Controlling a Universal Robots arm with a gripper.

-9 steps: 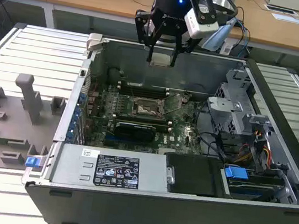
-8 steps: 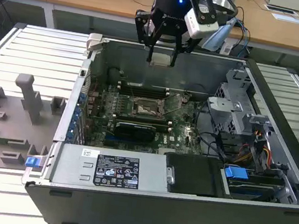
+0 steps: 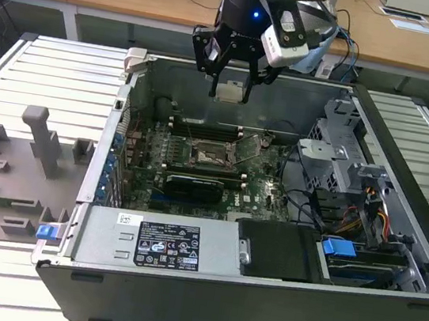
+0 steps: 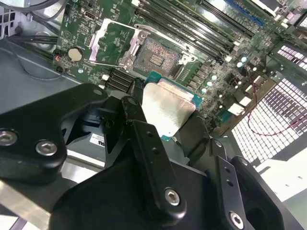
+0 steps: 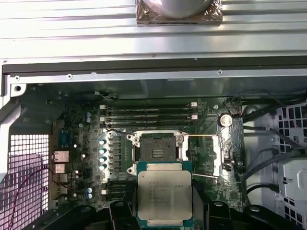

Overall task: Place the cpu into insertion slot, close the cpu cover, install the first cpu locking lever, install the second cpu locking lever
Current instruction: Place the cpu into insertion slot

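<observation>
- My gripper (image 3: 232, 83) is clenched on the cpu (image 3: 229, 92), with a black finger pressing on each of two opposite edges.
- In the exterior view the chip hangs in the air at about the height of the rim of the open computer case (image 3: 180, 291), over the far part of its interior and well above the motherboard (image 3: 196, 178).
- In both wrist views the cpu (image 4: 168, 108) (image 5: 164, 194) shows its pale metal top, and a thin teal-green edge of its board peeks out around it.
- The gripper (image 4: 165, 120) (image 5: 164, 211) holds it roughly level, metal side away from the board.
- The insertion slot (image 3: 213, 157) (image 4: 157, 58) (image 5: 157, 152) is bare, its contact grid uncovered, so the chip is not seated.
- The cpu cover (image 4: 99, 40) is swung open to one side of the socket, and green board shows through its window.
- A thin wire locking lever (image 5: 204, 136) runs along the open cover, unlatched. I make out a second one on the cover's other side.
- Long black memory slots (image 5: 148, 112) lie just past the socket, and a coin battery (image 5: 225, 120) sits near the open cover.
- The case rests on a ribbed metal surface (image 3: 43, 73). A grey moulded fixture (image 3: 4, 179) lies on that surface at the exterior view's left, apart from the case.
- A labelled power supply (image 3: 162, 245) fills the near side of the case.
</observation>
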